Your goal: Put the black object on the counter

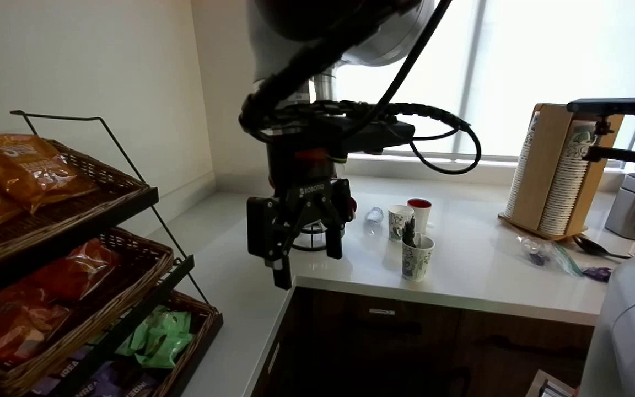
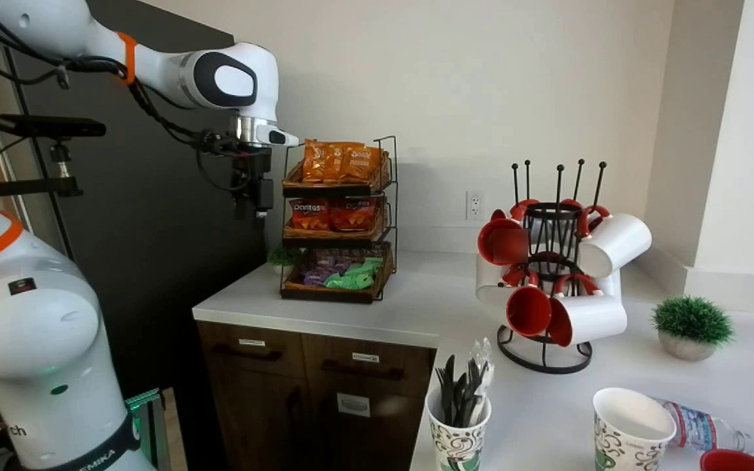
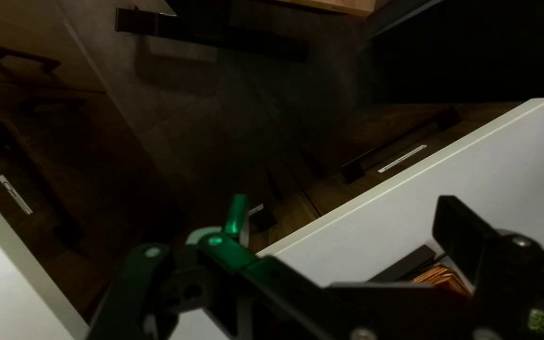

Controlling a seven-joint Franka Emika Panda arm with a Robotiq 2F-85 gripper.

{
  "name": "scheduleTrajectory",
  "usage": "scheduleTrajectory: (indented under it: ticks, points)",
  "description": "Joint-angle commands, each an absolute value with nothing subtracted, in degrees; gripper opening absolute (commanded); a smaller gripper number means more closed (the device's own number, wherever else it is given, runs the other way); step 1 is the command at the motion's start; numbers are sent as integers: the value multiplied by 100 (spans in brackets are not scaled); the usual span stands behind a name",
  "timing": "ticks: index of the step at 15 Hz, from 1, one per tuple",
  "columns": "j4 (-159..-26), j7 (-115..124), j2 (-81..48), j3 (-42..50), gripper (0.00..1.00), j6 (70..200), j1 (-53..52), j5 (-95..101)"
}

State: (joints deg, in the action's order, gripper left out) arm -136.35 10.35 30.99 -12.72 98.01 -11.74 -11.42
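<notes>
My gripper is open and empty. In an exterior view the gripper (image 1: 307, 262) hangs in front of the counter's inner corner; it also shows beside the snack rack in an exterior view (image 2: 256, 206) and with fingers wide apart in the wrist view (image 3: 342, 212). The white counter (image 1: 483, 270) is L-shaped and also shows in an exterior view (image 2: 383, 317) and the wrist view (image 3: 385, 222). Black plastic cutlery (image 2: 461, 396) stands in a patterned paper cup (image 2: 457, 445). A black spoon (image 1: 596, 247) lies on the counter. I cannot tell which of these is the black object.
A snack rack (image 2: 328, 293) with several bags stands on the counter. A mug stand (image 2: 544, 367), small plant (image 2: 688, 343), clear bottle (image 1: 373, 216) and more cups (image 1: 400, 220) stand or lie farther along. A wooden cup holder (image 1: 541, 165) is near the window.
</notes>
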Motion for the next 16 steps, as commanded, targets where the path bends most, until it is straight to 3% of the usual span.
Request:
scheduleTrajectory:
  ticks: [1,10,16]
  points:
    - [-13643,958,3083,-1246,100,9799,-1140,-1147]
    - [-14284,575,3238,-141,100,9907,-8,36]
    - [-14316,1482,2800,227,100,10910,1021,857]
